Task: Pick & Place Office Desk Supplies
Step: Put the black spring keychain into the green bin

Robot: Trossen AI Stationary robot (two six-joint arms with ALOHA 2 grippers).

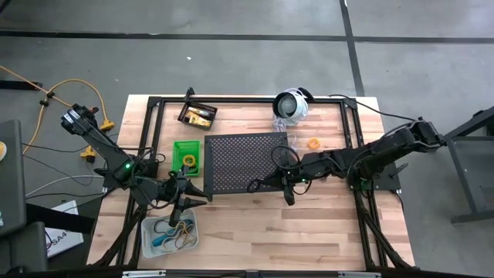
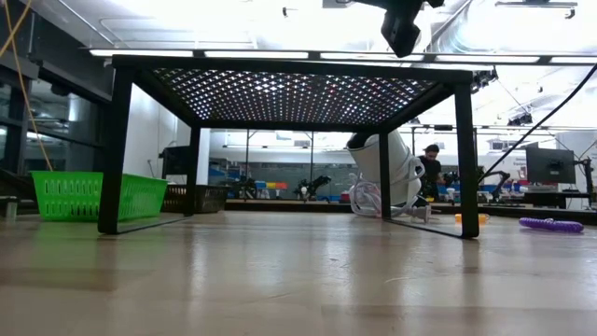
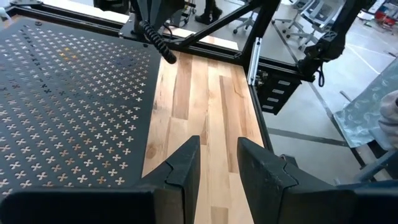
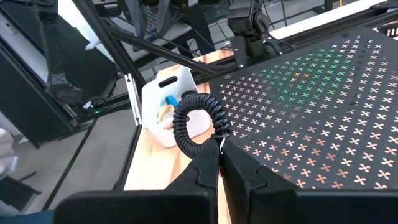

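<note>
We see the right gripper (image 1: 252, 186) over the front edge of the stand (image 1: 245, 162), fingers pinched tight on a black coiled loop (image 4: 196, 124) that stands up above its tips. The left gripper (image 1: 202, 198) hovers just off the stand's front left corner, fingers parted and empty over bare wood. Below it sits the clear bin (image 1: 170, 235) with loops inside. The green bin (image 1: 186, 157) is left of the stand, the black bin (image 1: 197, 116) behind it. An orange loop (image 1: 313, 143) lies near the white device (image 1: 291, 104), and a purple loop (image 2: 550, 224) rests on the table.
</note>
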